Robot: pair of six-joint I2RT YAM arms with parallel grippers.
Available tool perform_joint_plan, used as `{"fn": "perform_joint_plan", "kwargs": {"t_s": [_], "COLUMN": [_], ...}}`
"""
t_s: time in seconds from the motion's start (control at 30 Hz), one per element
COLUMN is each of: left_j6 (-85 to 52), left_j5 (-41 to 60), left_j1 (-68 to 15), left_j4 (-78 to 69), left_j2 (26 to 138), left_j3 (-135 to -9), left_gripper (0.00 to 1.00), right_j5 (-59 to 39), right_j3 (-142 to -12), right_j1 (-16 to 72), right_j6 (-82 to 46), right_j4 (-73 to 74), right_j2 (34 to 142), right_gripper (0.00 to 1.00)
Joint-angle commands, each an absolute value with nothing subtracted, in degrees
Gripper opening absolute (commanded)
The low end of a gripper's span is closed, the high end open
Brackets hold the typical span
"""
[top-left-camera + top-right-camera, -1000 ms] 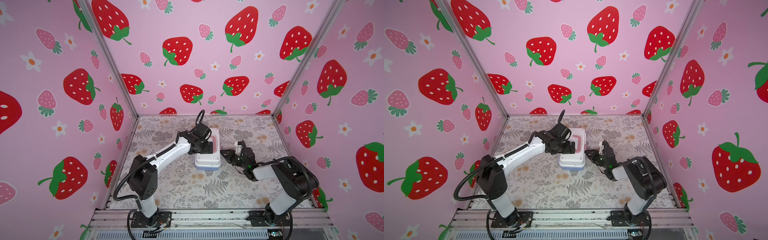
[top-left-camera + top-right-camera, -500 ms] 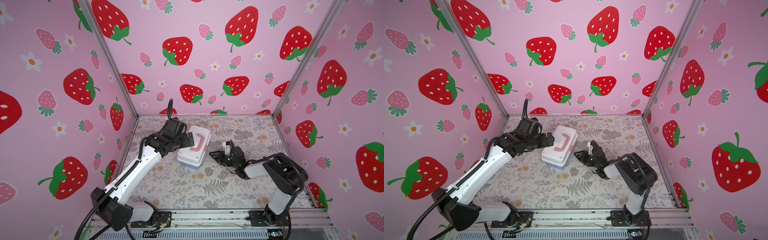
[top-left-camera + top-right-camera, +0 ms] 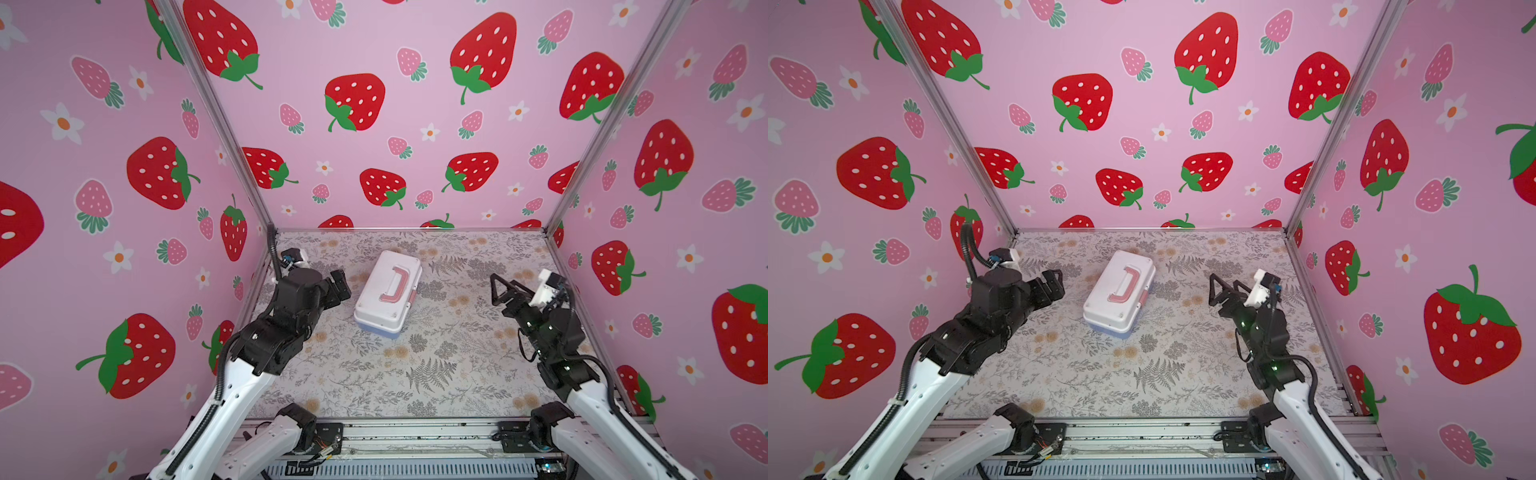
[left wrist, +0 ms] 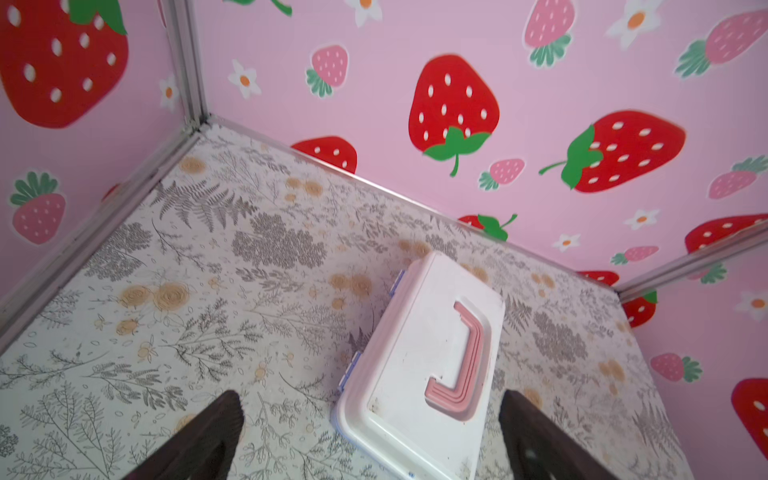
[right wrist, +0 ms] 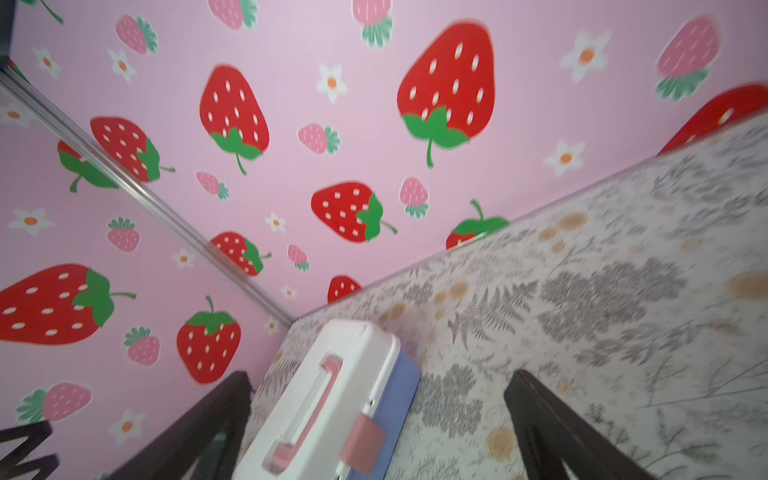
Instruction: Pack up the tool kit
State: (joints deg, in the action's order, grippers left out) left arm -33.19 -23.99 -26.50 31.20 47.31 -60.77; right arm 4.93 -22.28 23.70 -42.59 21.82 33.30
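While both claws stand spread and empty, the left gripper hangs near the tool kit without touching it; the right gripper hovers farther off on the opposite side — jaws wide, nothing between; the kit sits closed near the middle of the floral table, pink handle flat on the white lid, pink latch facing the right arm — blue base showing beneath.
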Motion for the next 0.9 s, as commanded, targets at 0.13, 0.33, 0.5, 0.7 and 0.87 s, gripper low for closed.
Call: {"fn": "perform_joint_plan", "kwargs": {"t_s": [0.13, 0.33, 0.5, 0.7, 0.87], "left_j6": [-17.5, -11.3, -10.3, -6.7, -3.6], "left_j5": [-30.7, -32.2, -40.2, -39.2, -39.3], "left_j1": [-26.3, -26.3, -26.0, -25.7, -24.7], "left_j4": [-0.5, -1.4, -5.1, -13.2, -14.4], "left_j2": [36.9, 42.5, 49.1, 55.5, 59.2], "left_j3": [-40.1, -35.4, -31.6, -24.0, -25.5], "left_gripper": [0.99, 0.99, 0.99, 0.99, 0.99], "right_j5": [27.5, 23.9, 20.8, 29.1, 34.1], "right_j3": [-4.3, -6.6, -9.1, -8.9, -6.0], "right_j1": [23.4, 23.4, 23.4, 23.3, 22.8], "right_j6": [-35.4, -10.6, -6.3, -6.1, -3.9], "right_j4": [36.0, 32.2, 29.3, 36.3, 45.8], "right_j2": [15.2, 22.0, 34.5, 44.3, 51.1], "right_gripper": [0.99, 0.99, 0.99, 0.99, 0.99]}}
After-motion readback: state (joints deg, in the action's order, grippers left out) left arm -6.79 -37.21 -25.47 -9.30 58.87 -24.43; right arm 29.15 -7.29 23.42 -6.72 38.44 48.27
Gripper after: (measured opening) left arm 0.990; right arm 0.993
